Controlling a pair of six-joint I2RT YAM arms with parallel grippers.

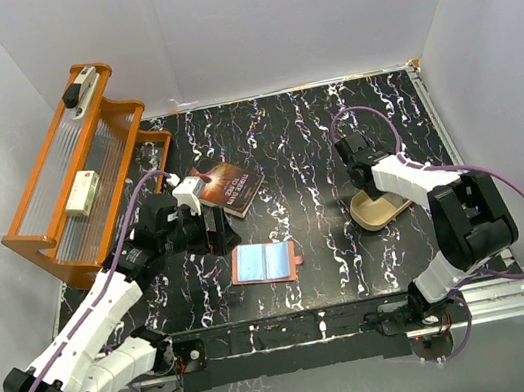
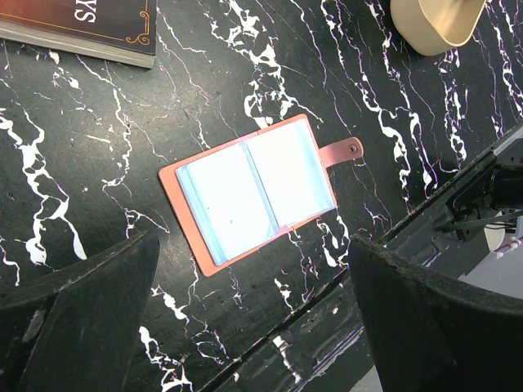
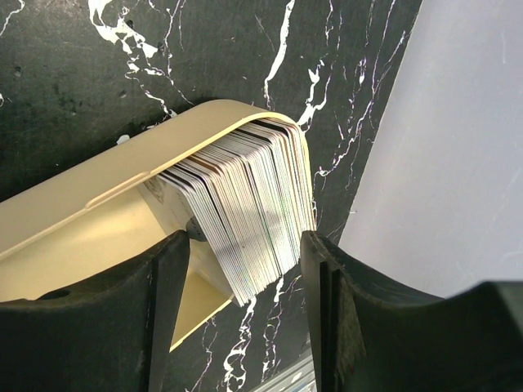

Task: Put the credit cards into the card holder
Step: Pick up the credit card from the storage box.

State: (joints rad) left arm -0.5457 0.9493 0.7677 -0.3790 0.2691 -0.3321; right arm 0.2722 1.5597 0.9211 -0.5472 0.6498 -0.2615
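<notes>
At tabletop (image 1: 304, 148) 3 o'clock, right hand (image 3: 245, 245), fingers apart, straddles credit cards (image 3: 253, 204) in tin (image 3: 122, 171). Card holder (image 1: 265, 261) open near 7 o'clock, left hand (image 2: 253, 241) agape above. Pickup step; next needs clamping one card.

The top external camera looks down from high above the near edge of the desk (image 1: 311, 126), taking in all of it from far off, with the card holder (image 1: 266, 262) near the middle. The left wrist camera hangs close over the card holder and looks steeply down between the fingers of the left gripper (image 2: 253, 327). Both views share the holder, the book (image 1: 228, 188) beyond it and the tin (image 1: 378, 211) to its right. The right wrist camera peers into that tin from very near, so the tin appears in all three views.
</notes>
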